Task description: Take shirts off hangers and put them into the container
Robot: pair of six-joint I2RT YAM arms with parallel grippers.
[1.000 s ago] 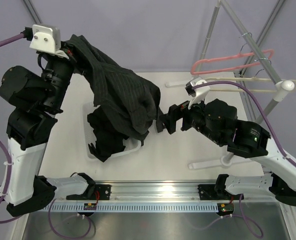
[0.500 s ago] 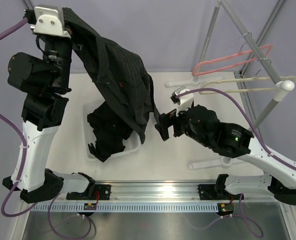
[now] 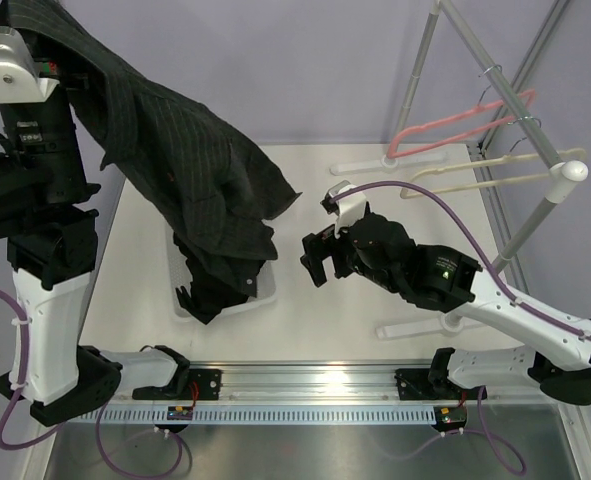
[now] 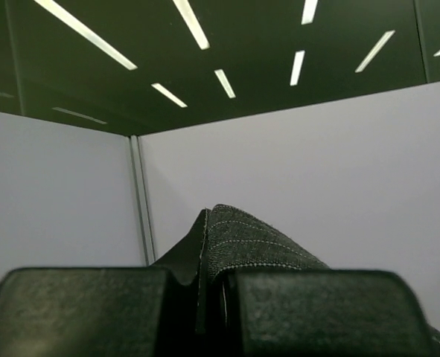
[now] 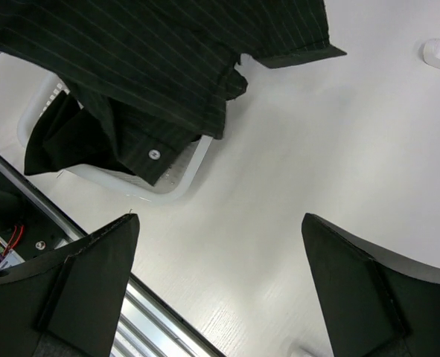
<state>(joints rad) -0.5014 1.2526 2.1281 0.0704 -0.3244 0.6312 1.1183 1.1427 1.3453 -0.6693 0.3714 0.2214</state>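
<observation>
Hoists striped shirt (image 3: 190, 180) higher than a second ago with left gripper (image 4: 205, 297) pinched on its fabric, hem over basket (image 3: 265, 292), black shirt (image 3: 210, 285) already inside; edges right gripper (image 3: 313, 262), spread and empty, closer; leaves lowering and release
</observation>
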